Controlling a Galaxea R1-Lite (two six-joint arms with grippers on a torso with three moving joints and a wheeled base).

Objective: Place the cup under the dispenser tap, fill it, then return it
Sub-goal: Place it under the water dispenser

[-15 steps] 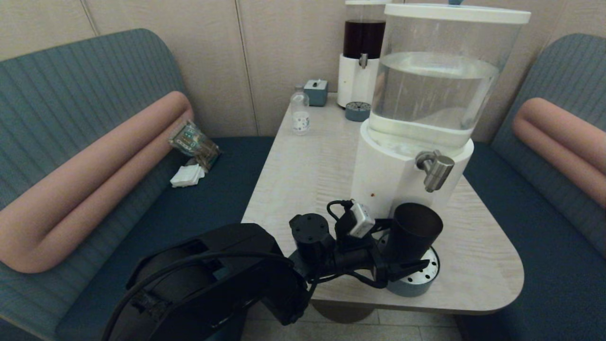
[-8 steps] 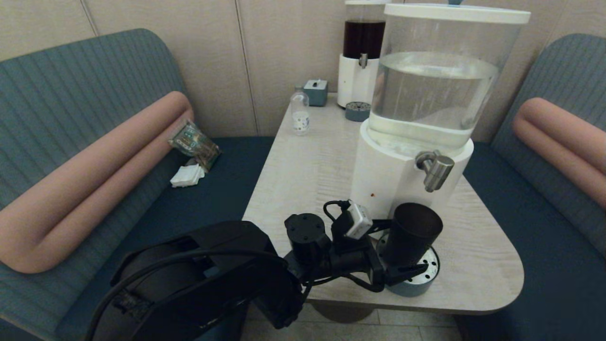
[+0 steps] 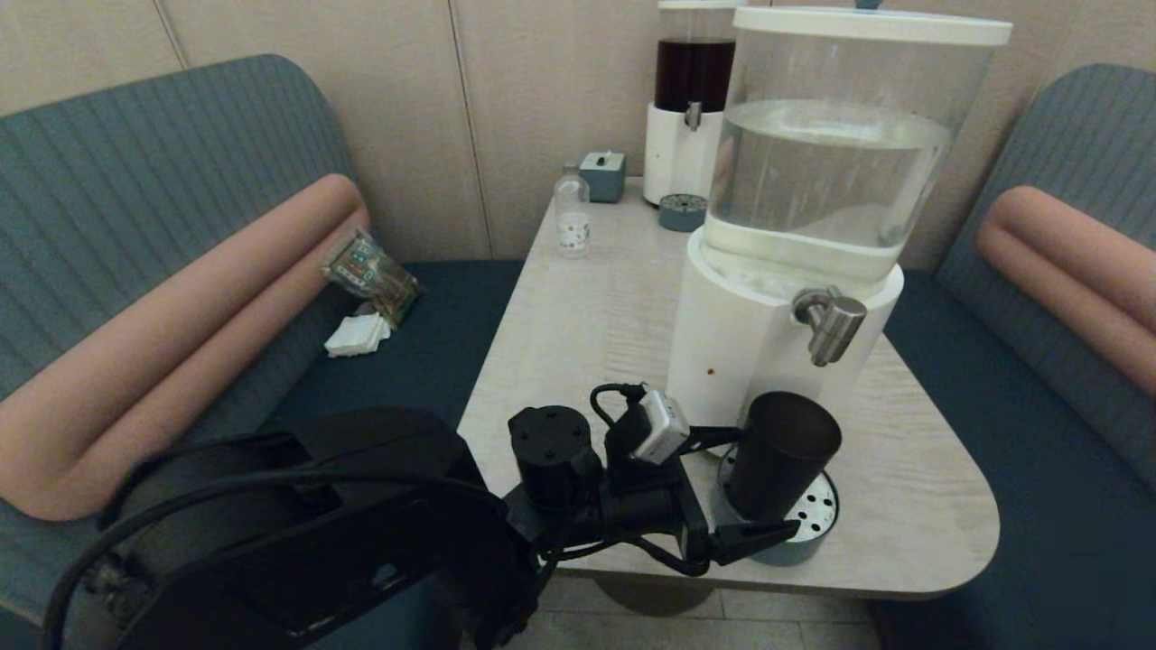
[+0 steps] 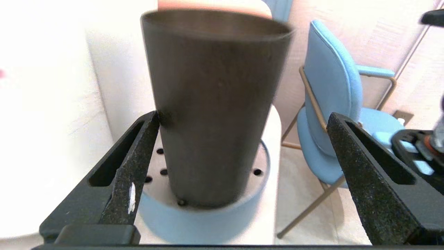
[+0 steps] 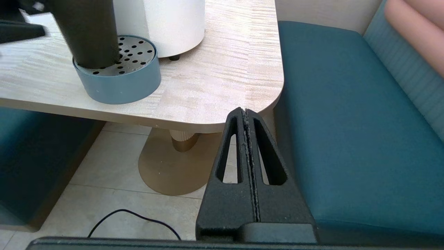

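The black tapered cup (image 3: 781, 456) stands upright on the round blue-grey drip tray (image 3: 820, 507), roughly below the steel dispenser tap (image 3: 831, 325) of the big white-based dispenser (image 3: 750, 334). My left gripper (image 3: 768, 478) is open at the cup's left side. In the left wrist view one fingertip (image 4: 152, 125) touches the cup (image 4: 215, 104) and the other stands well apart from it. My right gripper (image 5: 245, 111) is shut and empty, low by the table's front right corner, out of the head view.
The table (image 3: 587, 316) also holds a slim dark-liquid dispenser (image 3: 691, 117), a small clear bottle (image 3: 573, 217) and a small blue box (image 3: 602, 174) at the back. A snack bag (image 3: 370, 271) lies on the left bench. The drip tray sits close to the table's front edge.
My left arm has drawn back toward me and to the left. The cup has sunk slightly and stays on the drip tray. The near finger now stands further off the cup.
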